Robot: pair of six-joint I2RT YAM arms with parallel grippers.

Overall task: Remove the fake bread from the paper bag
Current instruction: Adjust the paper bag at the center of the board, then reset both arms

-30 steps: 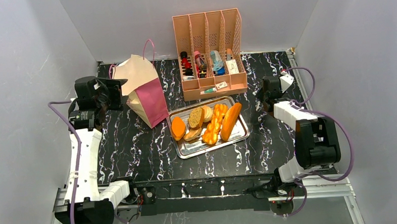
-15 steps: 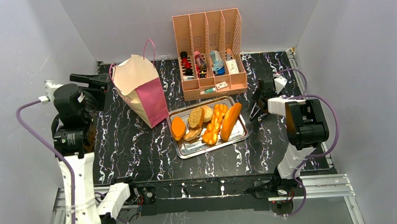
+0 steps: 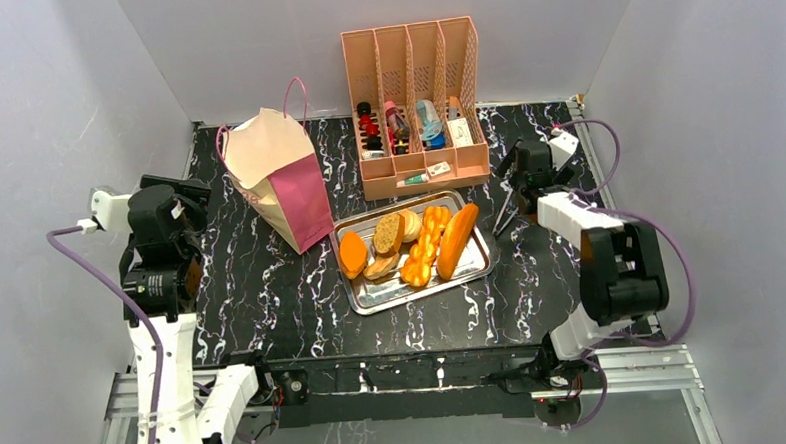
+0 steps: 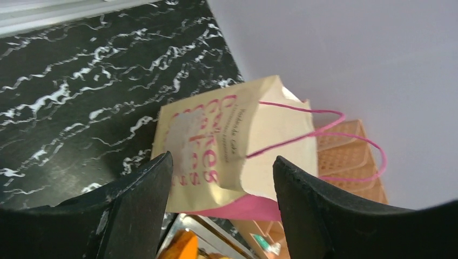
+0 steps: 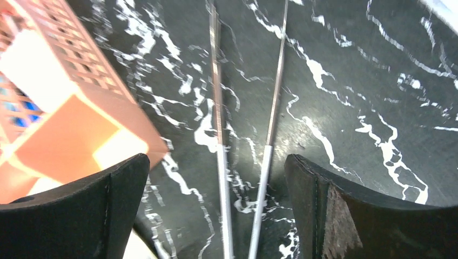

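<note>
Nearest the arm bases lies a bare stretch of the black, white-veined surface (image 3: 272, 297). Beyond it, near the middle, a metal tray (image 3: 372, 301) carries the fake bread (image 3: 457, 241): a long orange loaf, a knotted yellow piece, sliced rounds and a small orange bun, packed close together. To the tray's right, a thin pair of metal tongs (image 5: 217, 124) stands tilted with its tips on the surface. The right pincer (image 3: 522, 166) hangs over them with its jaws spread wide and released. In its wrist view both tong arms run between the fingers, touching neither. On the left side, the left pincer (image 4: 221, 167) is raised and aimed at the paper bag (image 3: 282, 177). It is open and grips nothing, and its wrist view frames the bag between its two black fingers (image 4: 140, 194). The bag stands at the far left of the surface, leaning, with its cream lettered face, magenta side panel and pink cord handles showing. Its lower corner sits just beside the tray's far-left corner. Whether any bread is inside cannot be told. Farthest back, by the wall, a peach slotted organizer (image 3: 412, 61) holds small bottles and packets.
</note>
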